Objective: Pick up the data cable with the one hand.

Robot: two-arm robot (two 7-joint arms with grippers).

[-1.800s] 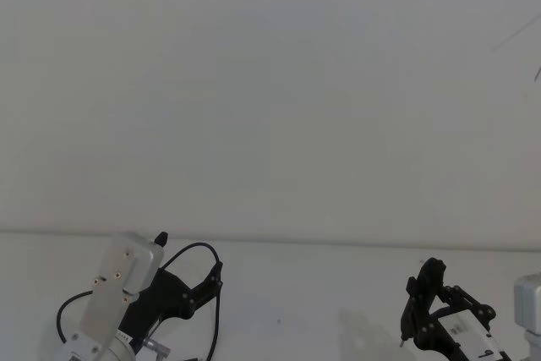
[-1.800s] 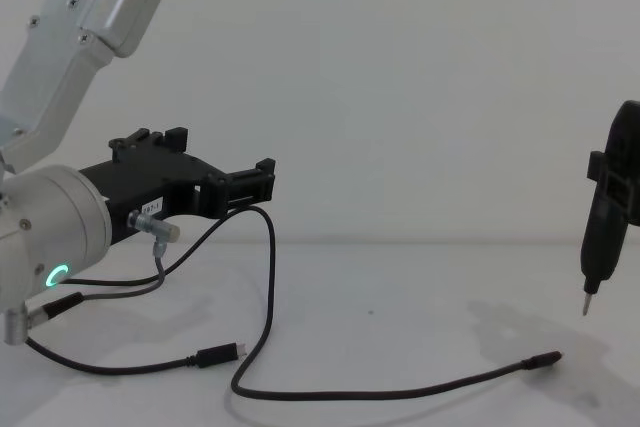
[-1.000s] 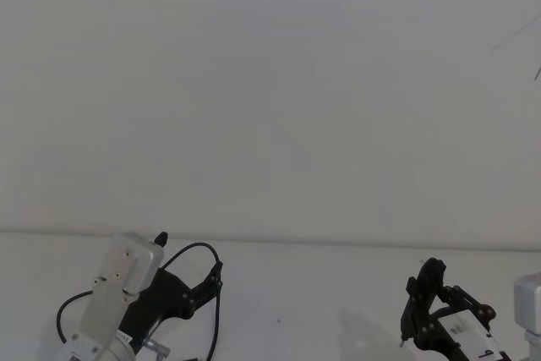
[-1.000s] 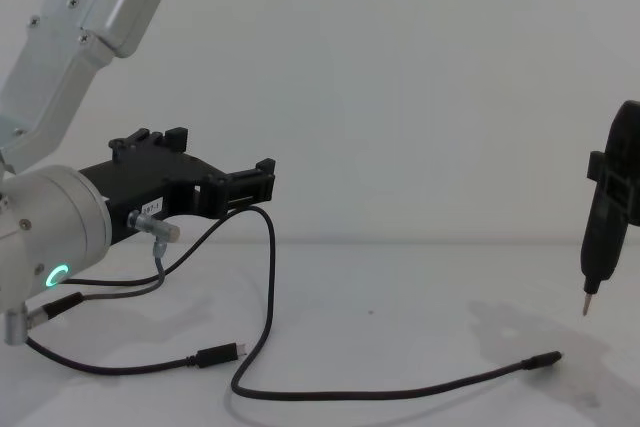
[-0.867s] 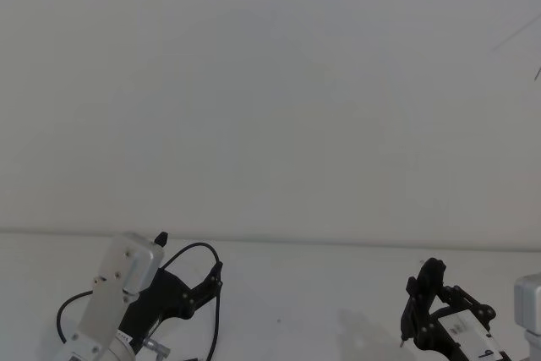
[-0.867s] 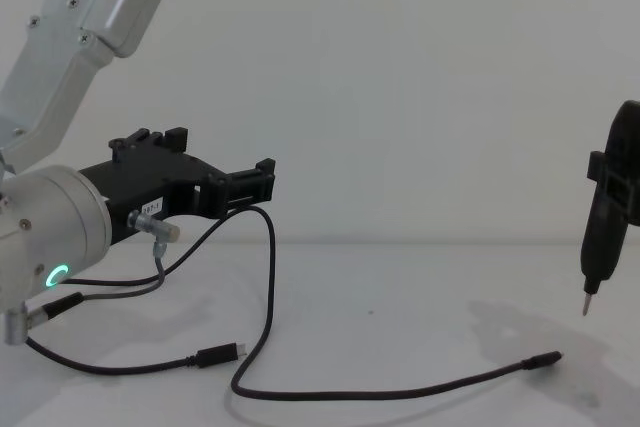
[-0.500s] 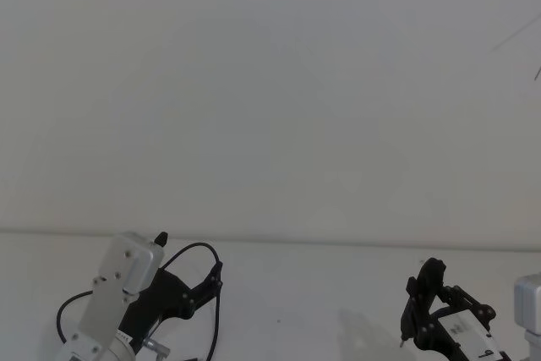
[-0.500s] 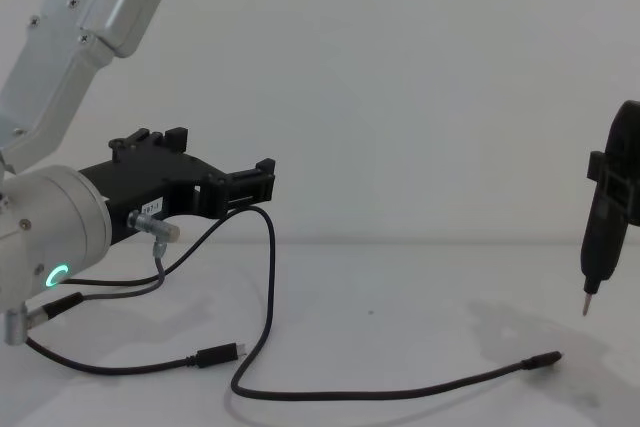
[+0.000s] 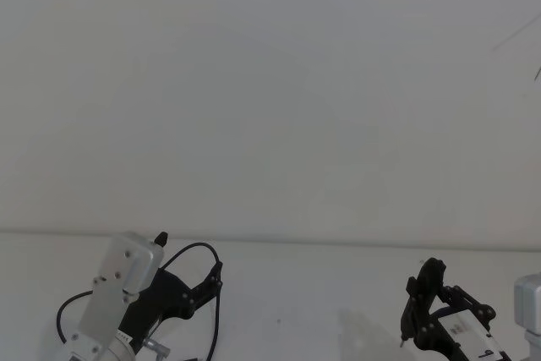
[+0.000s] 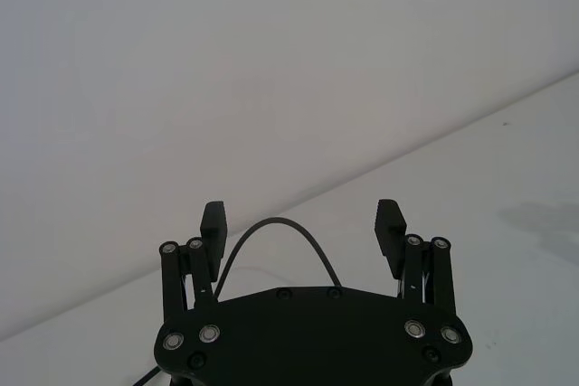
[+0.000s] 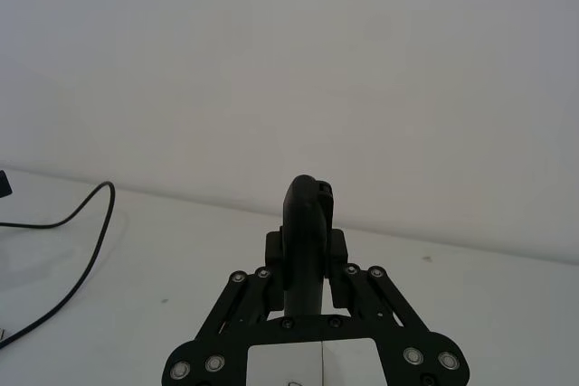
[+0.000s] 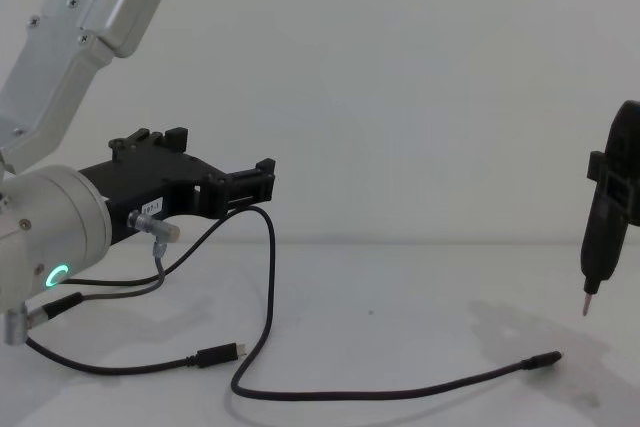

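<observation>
Head view: left gripper (image 9: 211, 281) low at left, data cable (image 9: 193, 248) arching over it; right gripper (image 9: 425, 292) low at right.
Left wrist view: fingers spread wide, clamping nothing; cable loops up beyond them.
Right wrist view: jaws closed on pen-like tool (image 11: 306, 210).
Chest view: cable runs from behind left gripper onto table (image 12: 400, 287); both plugs lie there.

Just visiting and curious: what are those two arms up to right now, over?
Left gripper open, above table. Data cable looped beyond its fingers, rest trailing on table. Right gripper shut on pen-like tool. Grey lead close beside cable.
</observation>
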